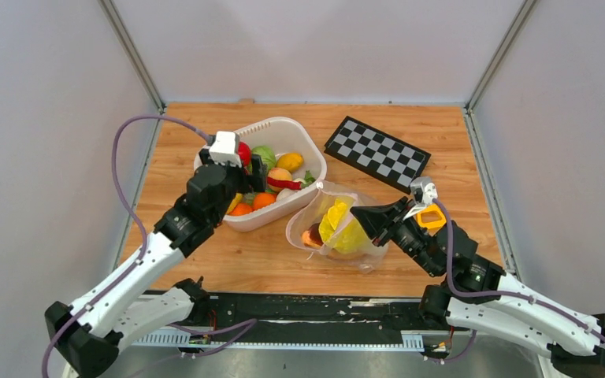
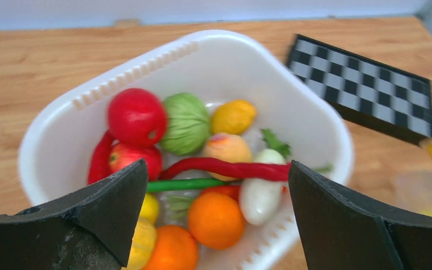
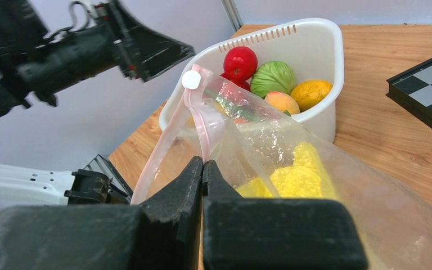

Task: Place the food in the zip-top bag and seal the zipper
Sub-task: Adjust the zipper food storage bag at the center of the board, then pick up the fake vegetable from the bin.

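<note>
Right now the left gripper (image 2: 216,169) hangs over the white basket (image 2: 214,45) with its two fingers spread wide and nothing between them. That looks like getting ready to pick, since open fingers can drop down around one toy. Most of the food is in that basket: a round red fruit (image 2: 136,116), a green cabbage (image 2: 187,122), a long red chilli (image 2: 225,167), an orange (image 2: 216,219) and more, all piled close and touching. The chilli lies on top, right under the open fingers, so it may be the easy one to grab next, but that is only a guess.

The right gripper (image 3: 202,166) has its fingers pressed tight together on the edge of the zip-top bag (image 3: 259,135), right at the pink zipper (image 3: 201,121). It holds that edge up off the table (image 1: 228,260) so the mouth gapes open and does not flop shut — a floppy bag needs a helper. The bag sits just beside the basket, so each toy has only a short way to go. A yellow piece (image 3: 301,174) is already inside. The zipper is not shut yet — and it should wait until the basket food is in. The checkerboard (image 1: 376,152) lies off to the side, out of the way.
</note>
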Tool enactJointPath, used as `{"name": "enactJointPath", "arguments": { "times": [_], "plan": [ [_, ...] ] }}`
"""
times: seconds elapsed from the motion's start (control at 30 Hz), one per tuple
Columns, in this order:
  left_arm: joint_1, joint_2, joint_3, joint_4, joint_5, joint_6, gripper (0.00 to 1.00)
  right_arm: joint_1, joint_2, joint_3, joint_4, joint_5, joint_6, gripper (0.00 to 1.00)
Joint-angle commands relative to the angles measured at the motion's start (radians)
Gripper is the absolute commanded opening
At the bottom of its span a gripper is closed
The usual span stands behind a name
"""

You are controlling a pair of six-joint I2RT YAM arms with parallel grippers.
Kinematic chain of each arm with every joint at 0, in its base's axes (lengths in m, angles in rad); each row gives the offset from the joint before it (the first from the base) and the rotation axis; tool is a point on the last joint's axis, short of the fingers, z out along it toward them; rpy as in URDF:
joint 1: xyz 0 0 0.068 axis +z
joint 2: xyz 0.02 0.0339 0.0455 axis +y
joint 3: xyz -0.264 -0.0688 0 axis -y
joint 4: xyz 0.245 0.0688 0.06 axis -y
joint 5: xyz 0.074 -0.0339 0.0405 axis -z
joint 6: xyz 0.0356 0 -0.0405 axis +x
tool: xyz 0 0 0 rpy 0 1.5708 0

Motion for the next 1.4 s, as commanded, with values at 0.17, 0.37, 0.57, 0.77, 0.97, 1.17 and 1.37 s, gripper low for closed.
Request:
{"name": "enactJointPath", "arguments": {
  "times": [0.17, 0.37, 0.57, 0.77, 0.97, 1.17, 1.37],
  "plan": [
    [0.290, 0.277, 0.040, 0.143, -0.025, -0.222, 1.00, 0.001, -0.044, -0.003, 0.025, -0.020, 0.023, 0.00],
    [0.337, 0.512, 0.139, 0.150, -0.026, -0.250, 1.00, 0.001, -0.075, -0.018, 0.021, -0.014, 0.023, 0.00],
    [0.348, 0.626, 0.160, 0.253, -0.073, -0.262, 1.00, 0.001, -0.086, -0.010, -0.001, -0.014, 0.017, 0.00],
    [0.348, 0.687, 0.188, 0.240, -0.113, -0.257, 0.96, 0.001, -0.090, -0.008, -0.013, -0.004, 0.001, 0.00],
    [0.349, 0.672, 0.145, 0.282, -0.131, -0.228, 0.79, 0.001, -0.093, -0.015, -0.020, -0.003, -0.001, 0.00],
    [0.351, 0.679, 0.136, 0.283, -0.120, -0.198, 0.60, 0.001, -0.105, -0.020, -0.025, 0.000, 0.004, 0.00],
    [0.350, 0.573, 0.061, 0.307, -0.022, -0.200, 0.42, 0.001, -0.108, -0.016, -0.036, 0.018, -0.001, 0.00]
  ]
}}
